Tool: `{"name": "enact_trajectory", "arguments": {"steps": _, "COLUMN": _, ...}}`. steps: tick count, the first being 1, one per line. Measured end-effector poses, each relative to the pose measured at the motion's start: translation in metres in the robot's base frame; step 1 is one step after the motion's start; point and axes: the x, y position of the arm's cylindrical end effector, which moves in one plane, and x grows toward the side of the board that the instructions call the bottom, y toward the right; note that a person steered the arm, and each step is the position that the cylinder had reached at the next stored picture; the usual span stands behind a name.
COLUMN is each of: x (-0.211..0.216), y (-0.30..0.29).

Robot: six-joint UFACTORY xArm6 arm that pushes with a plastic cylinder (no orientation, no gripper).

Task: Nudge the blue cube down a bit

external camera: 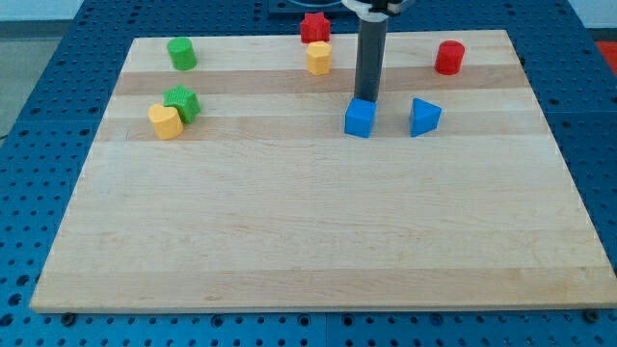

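The blue cube (360, 119) sits on the wooden board (308, 222) a little right of centre, in the upper part of the view. My tip (367, 99) is at the cube's top edge, just above it in the view, touching or nearly touching it. The dark rod runs straight up from there. A blue triangular block (423, 117) lies just to the right of the cube, apart from it.
A red star-like block (314, 27) and a yellow block (319, 58) lie at top centre. A red cylinder (449, 58) is at top right. A green cylinder (181, 53) is at top left. A green star-like block (182, 102) touches a yellow block (166, 121) at left.
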Motion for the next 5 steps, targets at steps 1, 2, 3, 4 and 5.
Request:
{"name": "enact_trajectory", "arguments": {"steps": 1, "x": -0.002, "y": -0.001}}
{"name": "enact_trajectory", "arguments": {"steps": 2, "x": -0.002, "y": -0.001}}
{"name": "enact_trajectory", "arguments": {"steps": 3, "x": -0.002, "y": -0.002}}
{"name": "enact_trajectory", "arguments": {"steps": 4, "x": -0.002, "y": -0.007}}
{"name": "enact_trajectory", "arguments": {"steps": 5, "x": -0.002, "y": -0.026}}
